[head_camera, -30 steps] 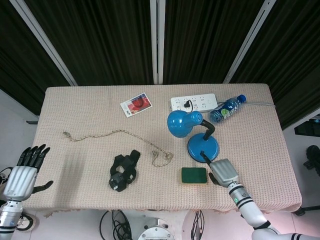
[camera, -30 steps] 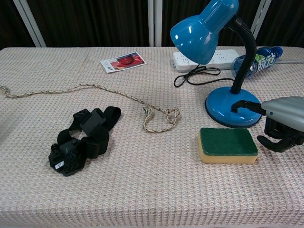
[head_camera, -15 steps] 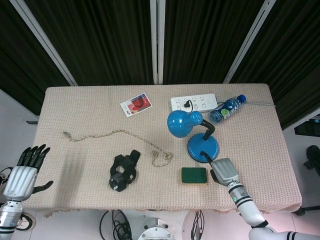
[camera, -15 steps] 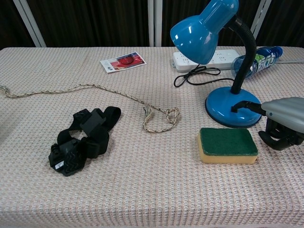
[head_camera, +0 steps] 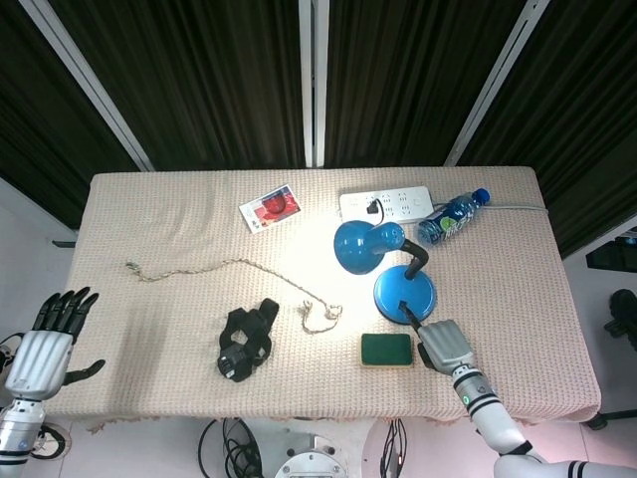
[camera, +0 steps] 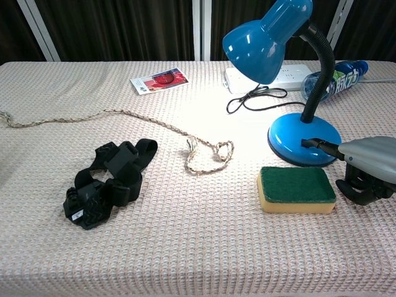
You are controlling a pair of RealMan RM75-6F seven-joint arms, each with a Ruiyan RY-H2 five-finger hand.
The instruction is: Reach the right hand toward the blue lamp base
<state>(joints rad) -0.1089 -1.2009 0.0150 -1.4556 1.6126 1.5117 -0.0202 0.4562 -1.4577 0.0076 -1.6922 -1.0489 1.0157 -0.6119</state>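
Head view overhead, chest view low — shared table (head_camera: 149, 219).

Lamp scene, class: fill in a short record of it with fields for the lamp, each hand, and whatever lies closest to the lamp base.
lamp: blue lamp, lit, bright patch on the tablecloth
lamp base: lamp base, upright on the cloth
right hand: right hand, one finger touching the top of the base
left hand: left hand, off the table's left edge, fingers apart, holding nothing
closest to base: sponge, green side up
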